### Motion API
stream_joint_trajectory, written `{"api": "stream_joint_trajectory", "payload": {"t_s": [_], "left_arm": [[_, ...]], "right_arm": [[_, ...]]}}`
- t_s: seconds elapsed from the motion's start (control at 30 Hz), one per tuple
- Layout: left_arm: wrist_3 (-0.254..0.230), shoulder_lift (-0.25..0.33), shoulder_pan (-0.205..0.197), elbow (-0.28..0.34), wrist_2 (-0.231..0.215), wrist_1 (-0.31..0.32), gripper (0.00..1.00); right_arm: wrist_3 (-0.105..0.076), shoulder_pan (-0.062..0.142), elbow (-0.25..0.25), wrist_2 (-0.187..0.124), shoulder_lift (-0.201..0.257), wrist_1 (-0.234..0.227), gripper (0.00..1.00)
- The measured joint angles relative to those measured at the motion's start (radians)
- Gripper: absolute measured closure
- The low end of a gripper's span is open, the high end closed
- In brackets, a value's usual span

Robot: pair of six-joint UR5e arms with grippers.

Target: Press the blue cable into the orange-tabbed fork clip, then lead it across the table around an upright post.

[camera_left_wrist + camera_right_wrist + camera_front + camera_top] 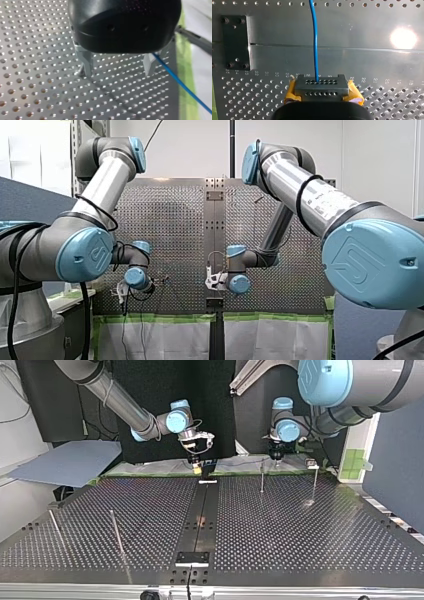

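In the left wrist view my left gripper (117,73) stands open just above the perforated table, with nothing between its metal fingers (85,65). The blue cable (180,81) runs past the outer side of one finger and away towards the green table edge. In the right wrist view my right gripper (321,87) holds a dark block with holes and yellow sides (291,94), from which the blue cable (314,40) leads straight ahead over the centre rail. In the top view my right gripper (196,461) hangs over the far middle edge, my left gripper (276,456) by a post (261,478). I cannot make out the fork clip.
In the top view, a second upright post (315,482) stands at the far right and two more posts (116,532) at the near left. A dark plate (235,42) is bolted beside the centre rail. A small fixture (311,464) sits at the far right edge.
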State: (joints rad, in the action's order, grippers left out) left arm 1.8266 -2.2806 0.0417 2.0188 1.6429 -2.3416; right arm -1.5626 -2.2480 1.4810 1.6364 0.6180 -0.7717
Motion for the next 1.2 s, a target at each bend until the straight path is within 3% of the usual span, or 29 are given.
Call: {"api": "stream_joint_trajectory", "payload": {"t_s": [0.37,0.8,1.0,1.2], "left_arm": [[-0.015,0.003,0.003,0.101,0.002,0.027,0.00],[-0.080,0.009,0.017,0.117,-0.022,0.052,0.00],[-0.091,0.059,0.023,0.156,-0.025,0.085,0.00],[-0.096,0.123,0.032,0.172,-0.027,0.078,0.00]], "right_arm": [[-0.001,0.004,0.000,-0.013,-0.001,-0.003,1.00],[0.000,0.008,0.000,-0.018,-0.004,-0.004,1.00],[-0.002,0.008,0.000,-0.018,-0.005,-0.008,1.00],[-0.004,0.008,-0.001,-0.022,-0.006,-0.010,1.00]]}}
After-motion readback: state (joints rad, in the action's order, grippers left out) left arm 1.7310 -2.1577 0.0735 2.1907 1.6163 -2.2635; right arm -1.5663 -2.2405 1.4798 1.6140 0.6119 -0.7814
